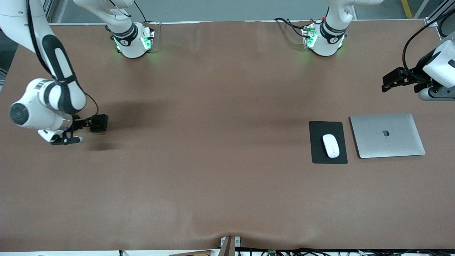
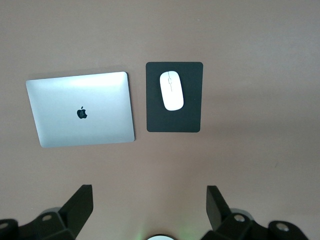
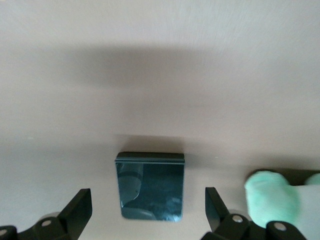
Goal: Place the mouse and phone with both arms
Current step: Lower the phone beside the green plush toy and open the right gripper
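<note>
Two claws spread wide, nothing gripped.
White oval mouse (image 1: 331, 145) sits on the black pad (image 1: 327, 142) beside the silver laptop (image 1: 387, 135); the left claw (image 2: 150, 210) hangs above the desk (image 1: 213, 142). Glossy black phone (image 3: 150, 186) lies under the right claw (image 3: 149, 210), at that arm's end.

Both arms raised at their table ends, left tool (image 2: 148, 212) and right tool (image 3: 148, 212) spread wide.

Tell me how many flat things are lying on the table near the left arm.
3. The laptop lies closed at the left arm's end of the table; the pad lies beside it, toward the right arm; the mouse rests on the pad.
</note>
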Available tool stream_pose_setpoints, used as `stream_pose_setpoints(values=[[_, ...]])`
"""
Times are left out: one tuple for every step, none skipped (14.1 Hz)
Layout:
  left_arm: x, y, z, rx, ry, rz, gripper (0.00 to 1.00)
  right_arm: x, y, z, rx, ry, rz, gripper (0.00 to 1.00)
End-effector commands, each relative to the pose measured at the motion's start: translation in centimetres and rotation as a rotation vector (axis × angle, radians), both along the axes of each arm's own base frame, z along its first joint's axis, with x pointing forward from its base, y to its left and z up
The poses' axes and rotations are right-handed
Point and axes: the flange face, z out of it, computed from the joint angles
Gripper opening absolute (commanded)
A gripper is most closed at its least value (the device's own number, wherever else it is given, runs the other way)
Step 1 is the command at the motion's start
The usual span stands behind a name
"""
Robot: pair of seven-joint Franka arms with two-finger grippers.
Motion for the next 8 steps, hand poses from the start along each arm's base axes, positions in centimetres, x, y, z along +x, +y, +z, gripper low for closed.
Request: stream_pose_setpoints(values=[[0.4,0.3,0.4,0.001,-0.009,-0.017,1.00,2.6,-0.8,3.3,0.004,0.002,0.032,1.00],[0.4,0.3,0.4,0.001,-0.007,-0.017,1.00,3.1,-0.6,4.3,0.006,0.003,0.033,1.00],[0.4,0.3,0.4,0.001,-0.007,-0.017,1.00,3.5,-0.6,5.2,0.009,0.013,0.028,1.00],[0.4,0.3,0.4,0.001,-0.007,-0.016,1.00,4.2,-0.6,6.8,0.011,0.016,0.027,1.00],[0.4,0.3,0.4,0.001,-0.007,-0.016,1.00,4.9,-0.6,8.5,0.012,0.015,0.029,1.00],[0.4,0.3,0.4,0.001,-0.007,-0.016,1.00,5.3,-0.5,10.0,0.015,0.024,0.035,1.00],[0.4,0.3,0.4,0.001,-0.007,-0.016,1.00,5.7,-0.5,11.6,0.024,0.035,0.045,1.00],[0.4,0.3,0.4,0.001,-0.007,-0.016,1.00,5.9,0.1,13.1,0.029,0.053,0.048,1.00]])
